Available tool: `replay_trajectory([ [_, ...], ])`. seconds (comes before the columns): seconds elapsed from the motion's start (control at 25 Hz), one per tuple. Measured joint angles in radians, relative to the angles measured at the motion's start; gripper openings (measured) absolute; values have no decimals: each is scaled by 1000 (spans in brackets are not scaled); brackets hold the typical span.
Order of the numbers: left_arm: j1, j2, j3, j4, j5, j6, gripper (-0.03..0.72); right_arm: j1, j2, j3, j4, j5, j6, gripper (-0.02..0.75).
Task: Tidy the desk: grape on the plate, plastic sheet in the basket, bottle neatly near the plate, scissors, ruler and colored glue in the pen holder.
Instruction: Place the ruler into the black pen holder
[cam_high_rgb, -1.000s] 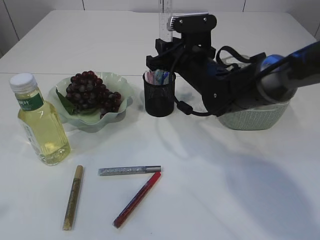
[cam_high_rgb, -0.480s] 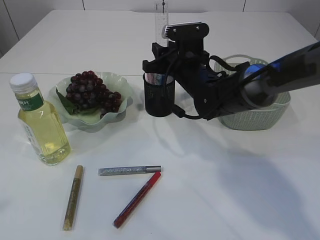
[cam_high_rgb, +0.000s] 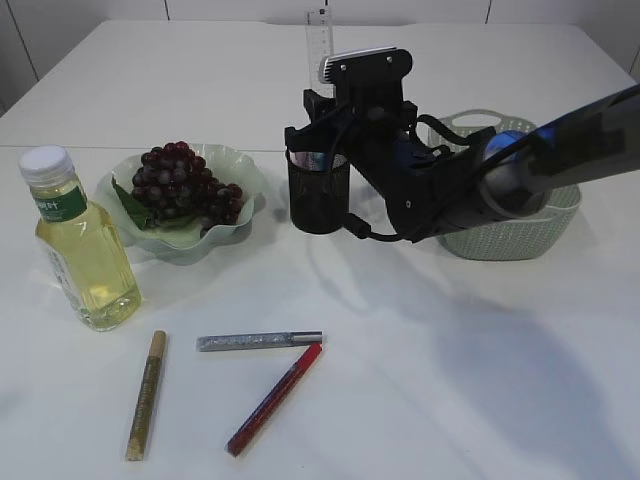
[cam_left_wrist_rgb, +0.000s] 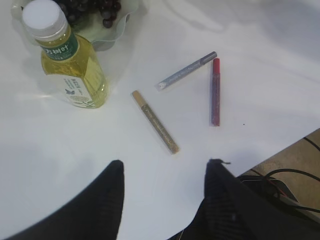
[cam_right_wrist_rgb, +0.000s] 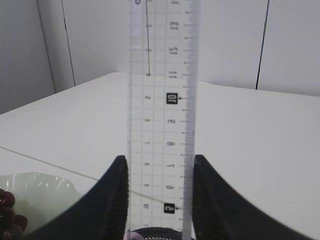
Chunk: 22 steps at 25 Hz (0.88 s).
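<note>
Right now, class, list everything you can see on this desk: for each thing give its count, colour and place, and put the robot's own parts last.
Bottle: one, clear with yellow liquid and white cap, far left.
Plate: one, pale green, right of the bottle.
Grapes: one bunch, dark red, on the plate.
Pen holder: one, black mesh, centre, holding pastel items.
Ruler: one, clear, upright above the pen holder, between the right hand's fingers.
Basket: one, pale green, right, behind the arm.
Glue sticks: three, gold, silver, red, lying at the front.
Left hand: one, black, open, above the front of the desk.
Right hand: one, black, shut on the ruler, at the pen holder.
</note>
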Motion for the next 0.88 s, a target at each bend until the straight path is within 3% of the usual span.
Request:
replay_trajectory([
  [0.88,0,0,0,0,-4,0,379,0,4,0,0,8,-4,291],
])
